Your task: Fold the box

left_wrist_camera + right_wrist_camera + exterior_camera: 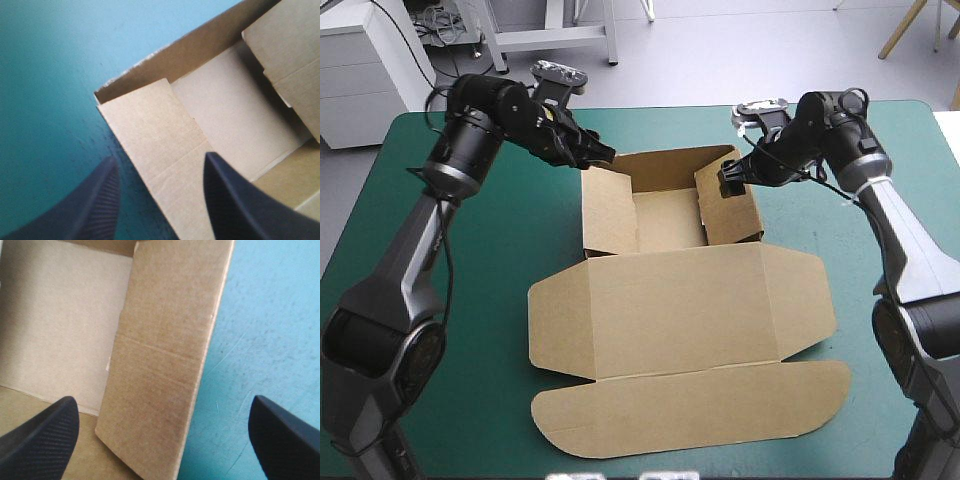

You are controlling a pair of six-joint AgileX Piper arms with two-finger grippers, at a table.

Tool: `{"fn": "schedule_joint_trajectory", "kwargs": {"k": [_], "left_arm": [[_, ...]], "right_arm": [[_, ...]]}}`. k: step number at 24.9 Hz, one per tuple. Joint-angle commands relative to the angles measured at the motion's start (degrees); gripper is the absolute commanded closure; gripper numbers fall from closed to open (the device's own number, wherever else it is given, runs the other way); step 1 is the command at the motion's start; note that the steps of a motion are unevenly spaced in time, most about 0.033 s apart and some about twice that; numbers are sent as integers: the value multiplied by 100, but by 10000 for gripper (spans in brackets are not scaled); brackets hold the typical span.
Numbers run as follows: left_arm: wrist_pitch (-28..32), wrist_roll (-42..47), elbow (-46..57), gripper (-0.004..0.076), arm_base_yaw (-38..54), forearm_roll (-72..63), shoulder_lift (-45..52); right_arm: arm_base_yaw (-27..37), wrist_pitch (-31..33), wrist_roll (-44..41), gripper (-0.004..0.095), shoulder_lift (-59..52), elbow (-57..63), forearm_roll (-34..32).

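At the middle of the teal-green cover (pixel 490 260) lies one brown box (pixel 670 218), a tray with two side walls (pixel 608 212) raised and its lid (pixel 670 310) flat toward the near edge, while two grippers, left (pixel 607 155) and right (pixel 725 178), each hover with fingers spread astride one wall.

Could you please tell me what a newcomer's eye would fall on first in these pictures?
The brown box in the middle of the teal-green table: its far half is a tray with raised walls, its lid lies flat toward the near edge. Both grippers stand open at the tray, the left gripper at its left wall, the right gripper at its right wall.
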State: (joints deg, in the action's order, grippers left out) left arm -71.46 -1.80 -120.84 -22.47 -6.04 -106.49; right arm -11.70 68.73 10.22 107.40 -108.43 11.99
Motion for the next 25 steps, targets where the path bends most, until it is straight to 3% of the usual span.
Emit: {"fn": "schedule_joint_trajectory", "kwargs": {"k": [1, 6, 10, 14, 20, 25], "left_arm": [[-265, -138, -187, 535, -10, 39, 771], [-274, -349, -187, 736, -10, 54, 1191], [-274, -501, 3, 734, -10, 54, 1550], [-274, -789, 952, 734, -10, 98, 2060], [-274, -914, 2809, 734, -10, 197, 2975], [427, -914, 5332, 734, -10, 332, 4062]], "right_arm": [[15, -296, 114, 81, -754, -200, -2], [15, -388, 137, 81, -1190, -200, -2], [15, -367, 151, 84, -1410, -200, -2], [15, -344, 151, 85, -1438, -190, -49], [15, -344, 151, 85, -1358, -171, -153], [15, -357, 151, 85, -956, -62, -140]]}}
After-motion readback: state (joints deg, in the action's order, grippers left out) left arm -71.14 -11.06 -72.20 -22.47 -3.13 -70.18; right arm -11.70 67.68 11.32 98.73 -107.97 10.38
